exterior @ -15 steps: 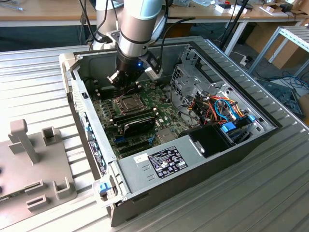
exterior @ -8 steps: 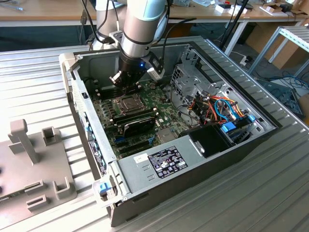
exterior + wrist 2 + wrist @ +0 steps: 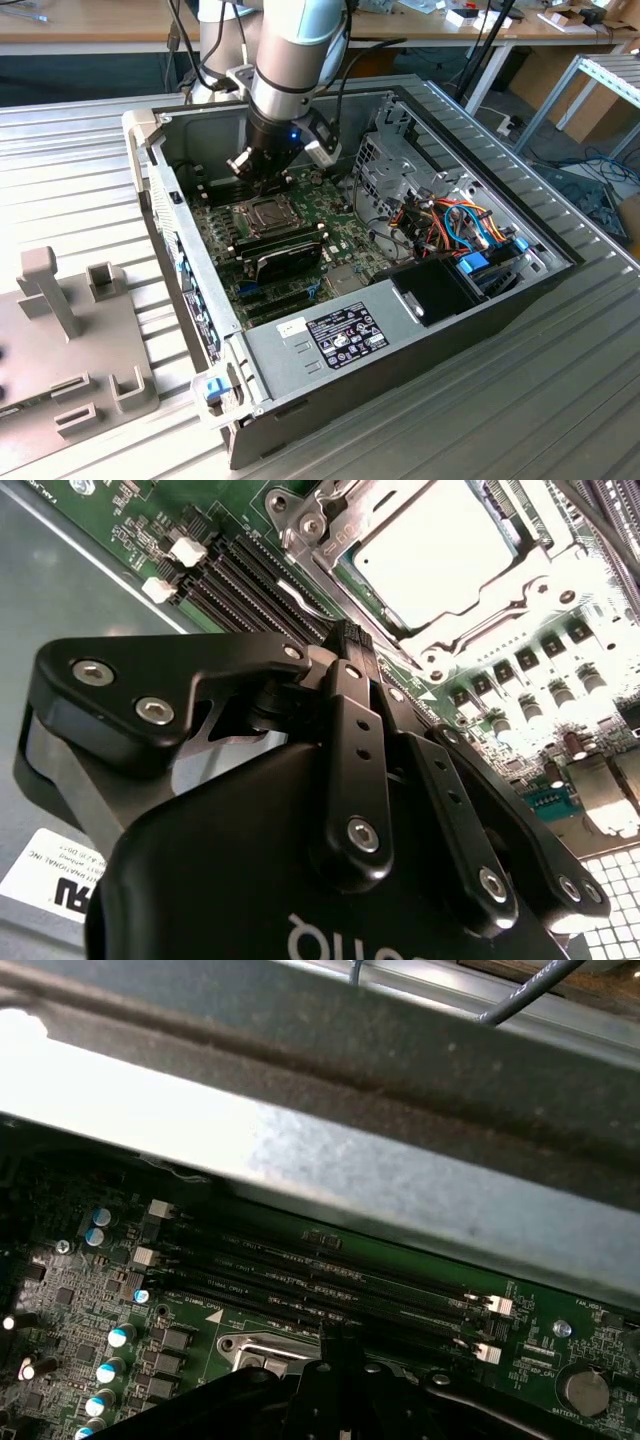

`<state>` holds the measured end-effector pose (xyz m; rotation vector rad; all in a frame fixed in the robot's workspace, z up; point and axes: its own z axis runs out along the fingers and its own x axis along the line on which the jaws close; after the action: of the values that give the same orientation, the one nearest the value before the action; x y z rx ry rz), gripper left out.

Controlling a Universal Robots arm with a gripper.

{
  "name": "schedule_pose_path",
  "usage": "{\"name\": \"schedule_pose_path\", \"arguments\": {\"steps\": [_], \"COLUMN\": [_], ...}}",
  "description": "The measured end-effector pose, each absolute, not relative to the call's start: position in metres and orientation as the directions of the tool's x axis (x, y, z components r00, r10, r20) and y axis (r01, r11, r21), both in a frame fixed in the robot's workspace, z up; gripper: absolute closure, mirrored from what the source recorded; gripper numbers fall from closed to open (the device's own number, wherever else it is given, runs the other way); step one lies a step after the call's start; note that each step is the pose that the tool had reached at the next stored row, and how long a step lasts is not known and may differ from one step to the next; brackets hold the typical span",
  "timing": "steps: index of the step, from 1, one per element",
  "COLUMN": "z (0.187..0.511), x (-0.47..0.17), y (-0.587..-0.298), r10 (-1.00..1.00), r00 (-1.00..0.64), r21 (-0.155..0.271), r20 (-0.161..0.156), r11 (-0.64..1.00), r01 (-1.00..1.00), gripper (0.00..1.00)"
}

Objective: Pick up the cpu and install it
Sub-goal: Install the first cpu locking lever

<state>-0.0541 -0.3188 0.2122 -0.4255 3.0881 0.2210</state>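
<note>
The claw (image 3: 347,638), closed narrow on nothing, hangs just beside the socket's metal frame (image 3: 300,520), where the cpu (image 3: 432,552) lies flat, so I fear a small sideways drift could strike this frame and shift the chip.

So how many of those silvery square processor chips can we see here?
1. The cpu lies in the socket on the green motherboard, close to the gripper. Others might be hidden.
</note>
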Motion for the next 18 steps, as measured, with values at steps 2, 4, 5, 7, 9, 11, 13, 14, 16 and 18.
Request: {"name": "schedule_pose_path", "arguments": {"steps": [2,4,5,7,9,11,13,14,16,18], "z": [0.2110,0.2100,0.2095,0.2086,0.2078,0.2071,0.2064,0.2060,0.2053,0.2045], "x": [-0.0540,-0.0540,-0.0540,-0.0541,-0.0541,-0.0541,-0.0541,-0.0541,-0.0541,-0.0540], "y": [-0.3187,-0.3182,-0.3181,-0.3178,-0.3173,-0.3167,-0.3162,-0.3160,-0.3154,-0.3149], "r10": [-0.268,-0.268,-0.268,-0.268,-0.268,-0.268,-0.268,-0.268,-0.268,-0.269], "r00": [-0.963,-0.963,-0.963,-0.963,-0.963,-0.963,-0.963,-0.963,-0.963,-0.963], "r21": [0.137,0.137,0.137,0.136,0.135,0.133,0.130,0.129,0.127,0.124], "r20": [-0.036,-0.035,-0.035,-0.035,-0.035,-0.034,-0.034,-0.033,-0.032,-0.032], "r11": [0.953,0.953,0.953,0.953,0.953,0.954,0.954,0.954,0.954,0.955], "r01": [-0.270,-0.270,-0.270,-0.270,-0.270,-0.270,-0.270,-0.270,-0.270,-0.270], "gripper": [0.89,0.89,0.89,0.89,0.89,0.89,0.89,0.89,0.89,0.89]}}
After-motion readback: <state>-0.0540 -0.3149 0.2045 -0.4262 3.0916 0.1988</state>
